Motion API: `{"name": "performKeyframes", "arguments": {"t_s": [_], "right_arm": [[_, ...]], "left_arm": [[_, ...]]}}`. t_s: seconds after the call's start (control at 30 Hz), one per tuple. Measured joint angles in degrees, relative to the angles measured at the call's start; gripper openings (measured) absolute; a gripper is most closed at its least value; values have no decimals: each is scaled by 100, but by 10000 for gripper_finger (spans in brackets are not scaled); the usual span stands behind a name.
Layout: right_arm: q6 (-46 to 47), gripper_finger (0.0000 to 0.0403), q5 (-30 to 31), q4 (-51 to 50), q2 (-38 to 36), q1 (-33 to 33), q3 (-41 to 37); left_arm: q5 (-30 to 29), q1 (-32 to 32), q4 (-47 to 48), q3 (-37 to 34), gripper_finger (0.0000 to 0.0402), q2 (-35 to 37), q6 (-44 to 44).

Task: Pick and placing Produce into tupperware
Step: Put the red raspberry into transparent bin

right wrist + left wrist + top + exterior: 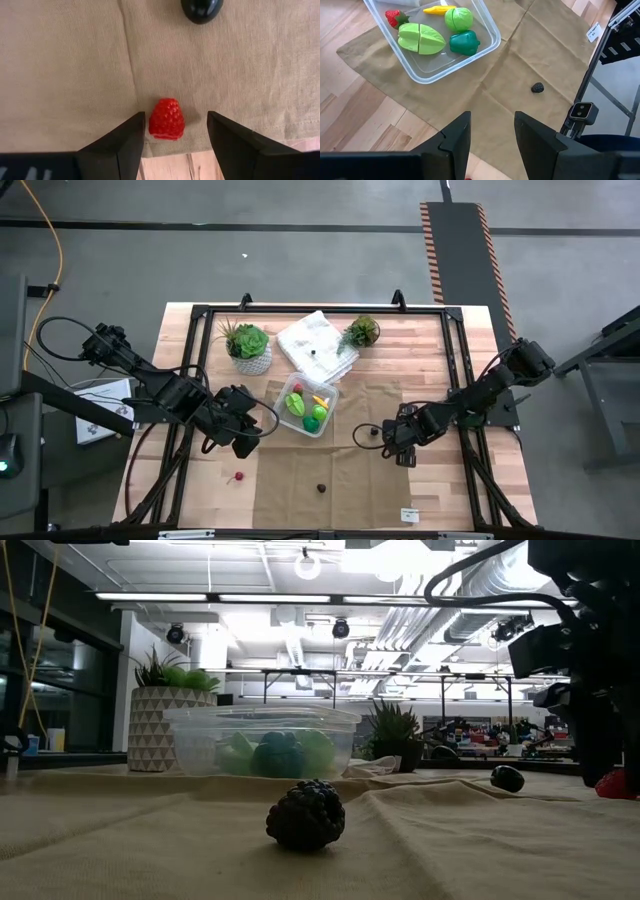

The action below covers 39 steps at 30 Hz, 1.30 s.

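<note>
Below, carrying everything: wooden tabletop (480, 480) with tan cloth (350, 470) lying across its middle. Sitting on the cloth, just ahead of the left tool (491, 131) and toward the right one: clear tupperware (331, 398), holding a green leafy piece (421, 39), a green round piece (458, 18), a dark green pepper (464, 42), a strawberry (394, 17) and a yellow piece (439, 8). Hanging over the cloth's edge, left tool standing partly open, gripping nothing. Hovering low with fingers spread wide and gripping nothing, right tool (176, 132), straddling a red raspberry (167, 119) without touching. Lying just beyond that tool: dark olive (201, 10). Resting well apart from both tools, nearer the tabletop's front: dark blackberry (305, 815).
</note>
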<state>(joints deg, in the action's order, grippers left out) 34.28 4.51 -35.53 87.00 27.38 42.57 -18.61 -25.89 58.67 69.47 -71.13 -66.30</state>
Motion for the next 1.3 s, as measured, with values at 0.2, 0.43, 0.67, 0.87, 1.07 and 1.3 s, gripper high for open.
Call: {"name": "performKeyframes", "arguments": {"t_s": [0.2, 0.43, 0.67, 0.87, 1.07, 1.3], "right_arm": [[-24, 186, -2, 2, 0, 0, 0], [-22, 139, -43, 6, 0, 0, 2], [22, 111, -55, 18, 0, 0, 2], [44, 92, -175, 96, -2, 0, 42], [-9, 88, -135, 46, -7, 0, 390], [-73, 88, -36, -111, -7, 0, 908]], "left_arm": [[0, -1, 0, 0, 140, 0, 0], [0, 0, 0, 0, 140, 0, 0], [-2, -2, 0, 0, 140, 0, -2], [-2, -1, 0, 0, 140, 0, -1], [-2, -1, -1, 0, 140, 0, -1], [-3, -2, 0, 0, 140, 0, 2]]}}
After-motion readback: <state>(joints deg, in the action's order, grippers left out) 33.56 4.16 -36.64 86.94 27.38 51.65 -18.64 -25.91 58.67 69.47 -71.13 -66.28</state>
